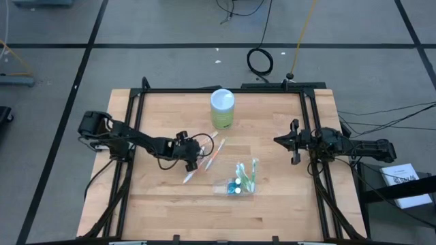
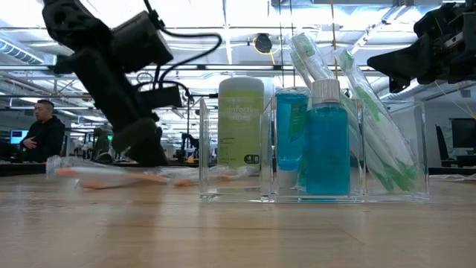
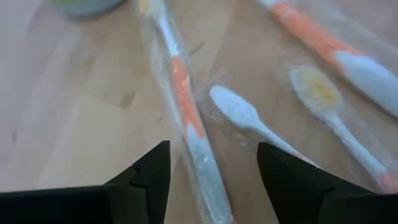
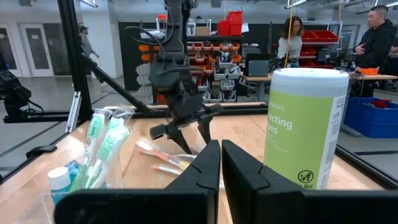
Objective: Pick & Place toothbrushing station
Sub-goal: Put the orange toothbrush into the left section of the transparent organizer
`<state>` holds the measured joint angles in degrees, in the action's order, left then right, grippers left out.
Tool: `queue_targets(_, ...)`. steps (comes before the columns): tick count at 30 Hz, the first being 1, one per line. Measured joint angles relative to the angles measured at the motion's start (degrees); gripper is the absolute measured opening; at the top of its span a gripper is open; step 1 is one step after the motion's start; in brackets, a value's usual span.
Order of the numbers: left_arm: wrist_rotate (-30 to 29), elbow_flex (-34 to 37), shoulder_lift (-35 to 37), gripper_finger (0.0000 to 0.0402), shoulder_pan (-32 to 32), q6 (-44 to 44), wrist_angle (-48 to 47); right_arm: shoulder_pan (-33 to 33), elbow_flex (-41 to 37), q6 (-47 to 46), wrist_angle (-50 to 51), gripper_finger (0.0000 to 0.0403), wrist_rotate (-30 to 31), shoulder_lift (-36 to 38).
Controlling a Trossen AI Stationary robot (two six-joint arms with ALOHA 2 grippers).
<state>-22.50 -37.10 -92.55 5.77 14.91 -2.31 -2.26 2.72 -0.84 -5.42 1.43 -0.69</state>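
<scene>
Orange toothbrushes [image 1: 204, 158] | left tool [image 1: 193, 160] open above, holding nothing | right tool [image 1: 285, 141] closed, empty

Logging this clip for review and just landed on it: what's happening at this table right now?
The left gripper is down over loose orange-and-white toothbrushes lying wrapped on the wooden table, fingers open astride one of them, nothing gripped yet. A clear organizer already holds green toothbrushes and small blue bottles. A green wipes canister stands behind. The right gripper waits at the table's right side, shut and empty.
</scene>
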Motion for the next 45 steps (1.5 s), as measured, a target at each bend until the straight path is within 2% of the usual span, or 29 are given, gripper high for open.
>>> queue_targets(4,0.45,-0.2,-2.26,0.0204,-1.33,5.45,0.8,0.0,0.0,0.0,0.01,0.0008,0.0,0.0)
queue_targets(10,6.18,-0.22,-3.68,0.0169,-3.05,10.25,1.44,-0.01,-0.02,0.0,0.04,0.0007,0.0,-0.02)
queue_targets(14,6.17,-0.18,-3.72,0.0121,-3.32,11.82,0.91,0.0,0.0,0.0,0.04,0.0008,0.0,-0.02)
queue_targets(21,6.4,-0.13,-3.72,0.0009,-3.29,12.05,0.5,0.0,-0.02,0.0,0.06,0.0007,0.0,-0.02)
queue_targets(29,6.59,0.02,-1.32,0.0001,-2.83,12.04,0.32,0.0,0.0,0.0,0.06,0.0007,0.0,-0.02)
queue_targets(34,7.84,0.24,6.13,0.0,-1.26,9.84,-0.12,0.0,-0.02,0.0,0.06,0.0009,-0.01,-0.02)
queue_targets(41,6.57,0.13,17.87,0.0,2.78,6.72,0.98,0.0,-0.01,0.0,0.08,0.0008,0.0,-0.02)
queue_targets(45,4.1,0.09,22.31,0.0,5.14,6.1,0.15,0.0,0.0,0.0,-0.05,0.0008,0.0,-0.02)
